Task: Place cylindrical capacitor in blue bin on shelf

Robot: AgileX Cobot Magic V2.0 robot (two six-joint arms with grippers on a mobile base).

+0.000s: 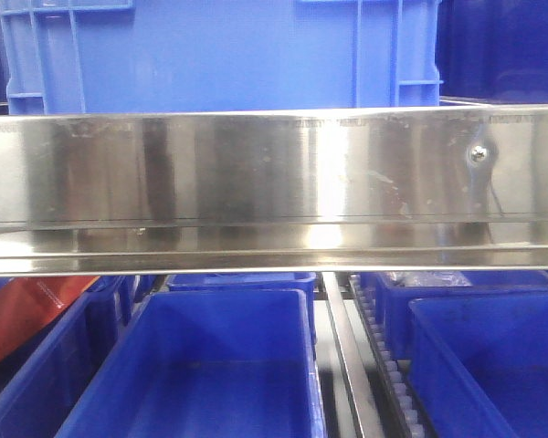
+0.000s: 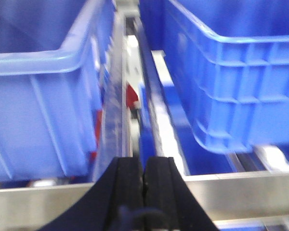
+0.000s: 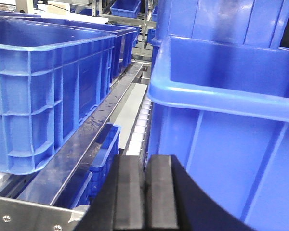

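Both arms are hovering at the front of the shelf (image 1: 256,173), whose shiny steel rail is filling the middle of the front-facing frame. The left gripper (image 2: 144,175), at the bottom centre of its wrist view, is clenched: its black pads are pressing together with nothing showing between them. The right gripper (image 3: 145,187) is clenched the same way, also with nothing visible in it.

The cylindrical capacitor is not showing in any view, so which way it lies from either gripper, how its long axis runs, and which arm is nearer cannot be told. It is probably lying somewhere off-frame and has yet to be picked.

Blue bins are sitting all around: one open bin (image 1: 210,365) is lying below the rail at lower centre, another bin (image 3: 43,96) is standing at the left of the right wrist view. Which bin is the target cannot be told. The left wrist view is blurring, and a small red patch (image 2: 131,96) down the gap between bins is too smeared to identify.
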